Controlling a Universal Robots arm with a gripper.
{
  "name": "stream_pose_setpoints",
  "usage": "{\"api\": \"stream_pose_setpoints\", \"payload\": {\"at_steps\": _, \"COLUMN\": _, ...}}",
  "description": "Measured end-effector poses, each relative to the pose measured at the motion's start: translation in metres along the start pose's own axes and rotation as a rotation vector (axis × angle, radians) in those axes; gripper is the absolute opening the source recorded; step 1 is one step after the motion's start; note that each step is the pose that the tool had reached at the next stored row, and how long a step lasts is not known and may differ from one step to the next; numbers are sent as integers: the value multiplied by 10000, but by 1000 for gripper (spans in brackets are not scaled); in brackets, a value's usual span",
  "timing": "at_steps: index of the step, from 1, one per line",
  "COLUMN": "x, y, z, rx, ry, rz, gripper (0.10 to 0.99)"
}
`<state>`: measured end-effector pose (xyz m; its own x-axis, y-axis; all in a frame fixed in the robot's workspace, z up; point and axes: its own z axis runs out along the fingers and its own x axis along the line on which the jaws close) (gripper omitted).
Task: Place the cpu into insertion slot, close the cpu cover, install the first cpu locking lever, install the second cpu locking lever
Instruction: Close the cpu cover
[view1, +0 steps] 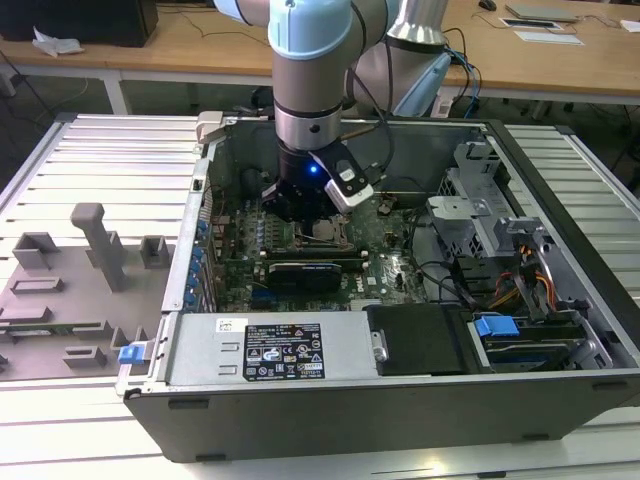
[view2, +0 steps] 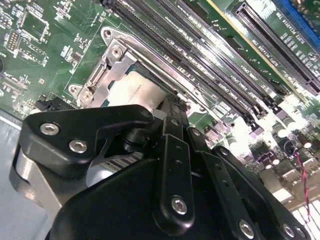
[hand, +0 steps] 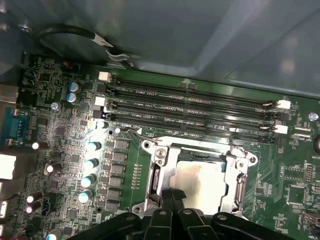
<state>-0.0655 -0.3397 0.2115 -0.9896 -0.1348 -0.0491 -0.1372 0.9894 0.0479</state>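
silvery-grey and smooth, the small flat square cpu (hand: 200, 182) lies inside the square insertion slot (view1: 326, 233), its metal top catching a dull glare in both wrist views. around it sits the thin silvery metal cpu cover (hand: 151, 176), a stamped square frame with a large cut-out and round screw heads at its corners. whether that frame is pressed fully flat i cannot tell.

the black jointed metal hand (hand: 172, 196) hangs straight down from the pale blue and grey arm into the open grey sheet-metal computer case (view1: 300, 420). its fingers are drawn narrow, tips side by side with nothing gripped between them, and they meet the near edge of the slot just beside the cpu. in the second wrist view the hand (view2: 172, 107) shows bolted matte links, with the cpu (view2: 137, 90) pale behind its tip.

the glossy green circuit board (hand: 125, 165) carries long black ridged memory slots (hand: 190, 102) running alongside the slot, and a row of small blue-topped cylindrical capacitors (hand: 92, 162).

in the exterior view the case rests on a ribbed aluminium desk (view1: 100, 170). blocky grey plastic fixtures (view1: 90, 260) stand at the exterior view's left.
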Motion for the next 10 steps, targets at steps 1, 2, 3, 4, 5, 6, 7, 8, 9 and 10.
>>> {"api": "stream_pose_setpoints", "payload": {"at_steps": 1, "x": -1, "y": 1, "z": -33, "rx": 0, "ry": 1, "rz": 0, "gripper": 106}}
{"api": "stream_pose_setpoints", "payload": {"at_steps": 2, "x": -3, "y": 3, "z": -72, "rx": 1, "ry": 1, "rz": 0, "gripper": 106}}
{"api": "stream_pose_setpoints", "payload": {"at_steps": 3, "x": -5, "y": 5, "z": -94, "rx": 0, "ry": 1, "rz": 0, "gripper": 106}}
{"api": "stream_pose_setpoints", "payload": {"at_steps": 4, "x": -5, "y": 5, "z": -94, "rx": -2, "ry": -1, "rz": 0, "gripper": 106}}
{"api": "stream_pose_setpoints", "payload": {"at_steps": 5, "x": -5, "y": 5, "z": -94, "rx": -2, "ry": -2, "rz": 0, "gripper": 106}}
{"api": "stream_pose_setpoints", "payload": {"at_steps": 6, "x": -4, "y": 5, "z": -93, "rx": -1, "ry": 0, "rz": -1, "gripper": 106}}
{"api": "stream_pose_setpoints", "payload": {"at_steps": 7, "x": -1, "y": 6, "z": -89, "rx": -9, "ry": -1, "rz": 0, "gripper": 106}}
{"api": "stream_pose_setpoints", "payload": {"at_steps": 8, "x": 6, "y": 8, "z": -78, "rx": -41, "ry": -4, "rz": -9, "gripper": 106}}
{"api": "stream_pose_setpoints", "payload": {"at_steps": 9, "x": 9, "y": 10, "z": -72, "rx": -76, "ry": -7, "rz": -35, "gripper": 106}}
{"api": "stream_pose_setpoints", "payload": {"at_steps": 10, "x": 12, "y": 12, "z": -68, "rx": -102, "ry": -8, "rz": -68, "gripper": 106}}
